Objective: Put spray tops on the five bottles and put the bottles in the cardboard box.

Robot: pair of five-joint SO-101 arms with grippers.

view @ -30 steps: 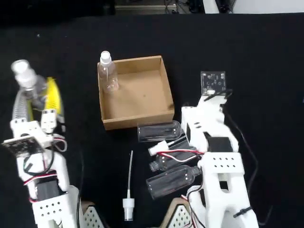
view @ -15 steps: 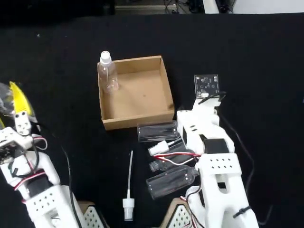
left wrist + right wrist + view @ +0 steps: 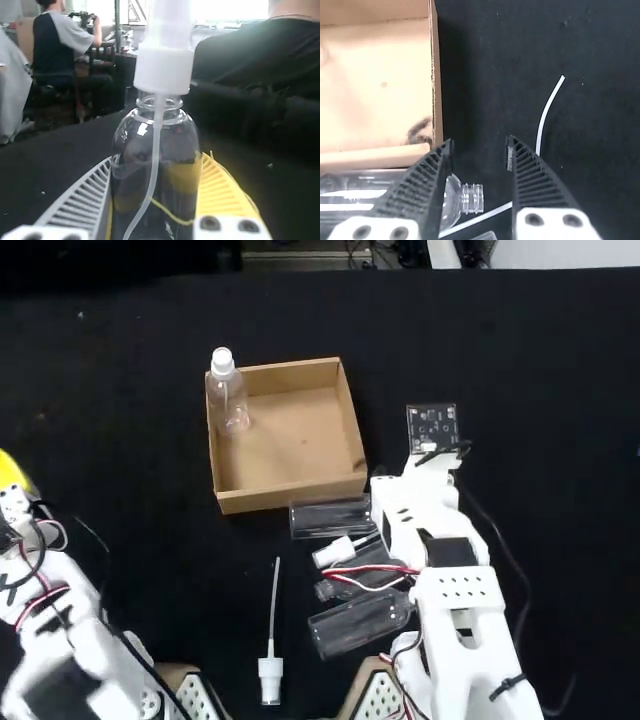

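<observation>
Squarely within the left gripper (image 3: 156, 162) — bottle (image 3: 152, 132), spray top (image 3: 165, 60) on.

A black cloth (image 3: 560, 360) is covering the whole surface (image 3: 110, 350), lying matte and dark right to the far edge in the high view. Beyond that edge a thin strip of room is showing, where dark cables (image 3: 362, 252) are trailing beside a pale panel (image 3: 560, 252). In the left wrist view, bright windows (image 3: 225, 12) are flooding the back of the room with daylight, 1 dark upright post (image 3: 118, 30) is crossing them, and dark cluttered furniture (image 3: 107, 52) is standing beneath.
</observation>
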